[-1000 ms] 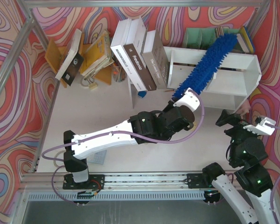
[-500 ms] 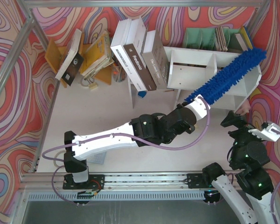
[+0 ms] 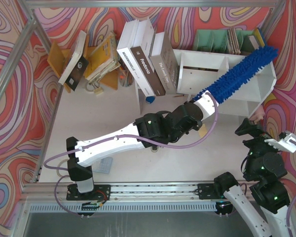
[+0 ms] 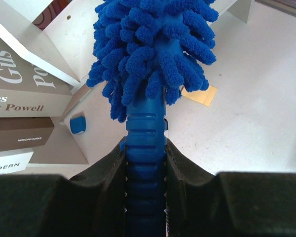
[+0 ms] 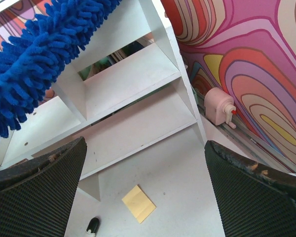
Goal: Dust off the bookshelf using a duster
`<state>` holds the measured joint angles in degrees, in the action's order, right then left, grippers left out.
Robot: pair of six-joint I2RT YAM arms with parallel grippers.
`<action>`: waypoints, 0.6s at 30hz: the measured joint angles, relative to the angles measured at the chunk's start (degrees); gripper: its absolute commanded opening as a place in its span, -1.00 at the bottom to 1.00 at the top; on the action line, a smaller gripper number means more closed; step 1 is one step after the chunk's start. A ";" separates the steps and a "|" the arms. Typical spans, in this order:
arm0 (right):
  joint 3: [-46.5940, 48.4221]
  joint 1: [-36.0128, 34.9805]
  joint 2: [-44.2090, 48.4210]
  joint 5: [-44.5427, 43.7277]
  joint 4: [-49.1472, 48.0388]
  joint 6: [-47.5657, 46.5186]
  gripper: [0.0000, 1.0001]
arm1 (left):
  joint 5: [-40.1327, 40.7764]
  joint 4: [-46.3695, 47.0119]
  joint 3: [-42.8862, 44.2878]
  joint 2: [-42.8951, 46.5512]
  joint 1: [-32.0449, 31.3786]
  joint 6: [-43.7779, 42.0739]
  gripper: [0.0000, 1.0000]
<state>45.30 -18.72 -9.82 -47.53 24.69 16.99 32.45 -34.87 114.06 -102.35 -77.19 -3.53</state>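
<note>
The blue fluffy duster (image 3: 241,69) lies slantwise over the right cubby of the white bookshelf (image 3: 195,74), its tip near the shelf's far right corner. My left gripper (image 3: 203,102) is shut on the duster's ribbed blue handle (image 4: 146,148), just in front of the shelf; the fluffy head (image 4: 153,44) fills the top of the left wrist view. My right gripper (image 3: 266,136) stands open at the near right, empty, in front of the shelf's right end. In the right wrist view the right gripper (image 5: 145,197) looks up at the bookshelf (image 5: 133,118) with the duster (image 5: 39,64) across its upper part.
Large books (image 3: 143,54) lean on a thin white board left of the shelf. A green rack (image 3: 222,39) stands behind it. More books (image 3: 84,59) sit at the far left. A yellow note (image 5: 138,203) lies on the table, and a pink object (image 5: 219,106) by the right wall.
The left arm swung the duster rightward, from pointing over the shelf's middle to lying across the right cubby, then shifted slightly towards the back. The right arm drifted a little right.
</note>
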 measured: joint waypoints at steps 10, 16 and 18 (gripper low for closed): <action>-0.04 0.00 0.00 -0.02 0.00 -0.02 0.82 | -4.22 -1.46 1.60 -0.46 -0.81 -0.79 -1.00; -0.04 0.00 0.00 -0.02 0.00 -0.02 0.82 | -6.56 -1.95 1.16 -0.63 -2.01 -1.03 -1.00; -0.04 0.00 0.00 -0.02 0.00 -0.04 0.82 | -7.02 -1.60 -0.02 -0.15 -2.03 -1.05 -1.00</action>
<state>45.25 -18.72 -9.82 -47.55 24.69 16.95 25.43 -36.47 114.04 -102.50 -79.22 -4.58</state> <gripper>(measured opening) 0.910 0.344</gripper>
